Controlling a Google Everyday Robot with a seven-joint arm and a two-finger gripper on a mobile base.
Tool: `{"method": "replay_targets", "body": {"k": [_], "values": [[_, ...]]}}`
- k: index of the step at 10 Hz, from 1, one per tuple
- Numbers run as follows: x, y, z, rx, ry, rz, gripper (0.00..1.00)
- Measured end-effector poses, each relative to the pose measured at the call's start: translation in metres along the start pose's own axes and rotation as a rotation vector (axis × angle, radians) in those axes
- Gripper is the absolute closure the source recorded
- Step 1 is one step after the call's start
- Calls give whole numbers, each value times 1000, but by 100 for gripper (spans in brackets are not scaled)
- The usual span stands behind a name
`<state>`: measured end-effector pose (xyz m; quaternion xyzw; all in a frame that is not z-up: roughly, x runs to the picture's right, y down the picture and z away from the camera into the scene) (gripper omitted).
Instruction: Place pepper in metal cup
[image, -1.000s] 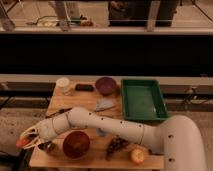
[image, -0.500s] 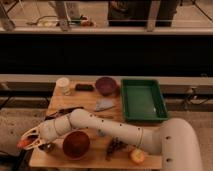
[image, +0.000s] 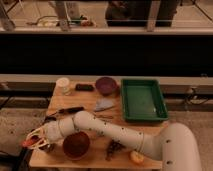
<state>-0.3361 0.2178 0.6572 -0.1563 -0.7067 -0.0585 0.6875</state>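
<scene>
- Pepper (image: 27, 143), small and red-orange, sits at the tip of the hand (image: 34, 140), out past the front-left corner of the counter (image: 95, 159); the hand's fingers are closed around it.
- Hand and pepper hang at the far left of the view, beside the front part of the counter's left edge in the picture, with dark floor behind them.
- Metal cup: a small dark shape shows just beside the hand, near the counter's front-left corner, but I cannot tell whether that is the cup.
- White arm (image: 115, 132) runs from the robot's bulky body at the lower right, across the front of the counter, to the hand at the left.
- Orange-brown bowl (image: 76, 145) stands on the front part of the counter, just below the arm's forearm and near the hand.
- Green tray (image: 143, 116) lies on the right side of the counter, well apart from the hand.
- Purple bowl (image: 106, 85) stands at the back, just left of the tray.
- White cup (image: 63, 85) stands at the back-left corner, with a dark flat object (image: 84, 87) between it and the purple bowl.
- Pale blue-grey item (image: 104, 104) lies mid-counter, in front of the purple bowl.
- Round yellow-red fruit (image: 135, 157) rests at the front edge, partly hidden by the arm.
</scene>
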Motion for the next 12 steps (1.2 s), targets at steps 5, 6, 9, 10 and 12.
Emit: {"method": "replay_targets", "body": {"k": [5, 6, 9, 10, 12], "values": [[-4, 2, -7, -11, 28, -13, 99], [-3, 1, -6, -17, 29, -11, 99], [3, -2, -2, -30, 17, -5, 99], [5, -3, 0, -33, 13, -4, 99], [9, -3, 2, -40, 10, 2, 95]]}}
